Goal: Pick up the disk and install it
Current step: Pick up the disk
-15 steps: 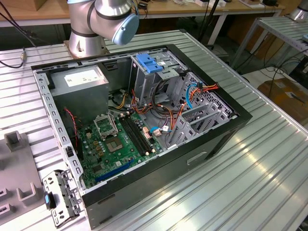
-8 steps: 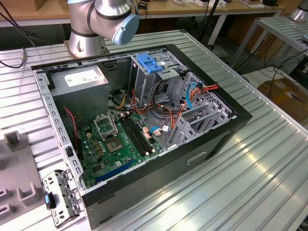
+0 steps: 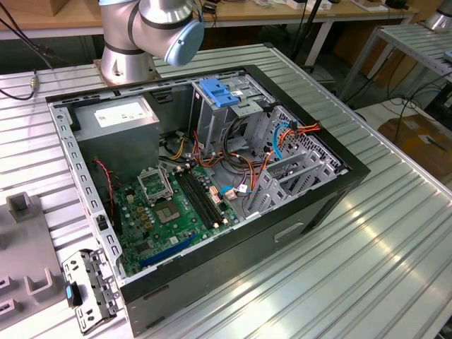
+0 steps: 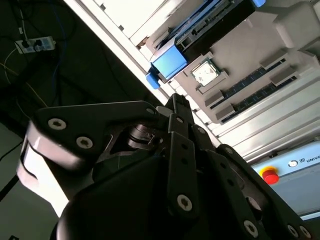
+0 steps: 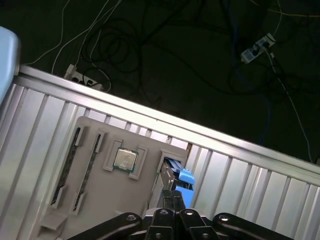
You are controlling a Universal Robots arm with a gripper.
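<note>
Approaching the disk [image 5: 184, 179], pickup not begun.
Closed, empty claw [image 5: 171, 195] hovers over it; grasping likely needs the claw opened.

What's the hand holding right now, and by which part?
Nothing: the hand sits right at the blue-railed end of the disk, but isn't gripping it.

Count: one grey tray [image 5: 125, 136] holding one processor chip [image 5: 125, 159], two memory sticks [image 5: 68, 165], one disk [image 5: 184, 179] at its edge; one computer case [image 3: 296, 226].
</note>
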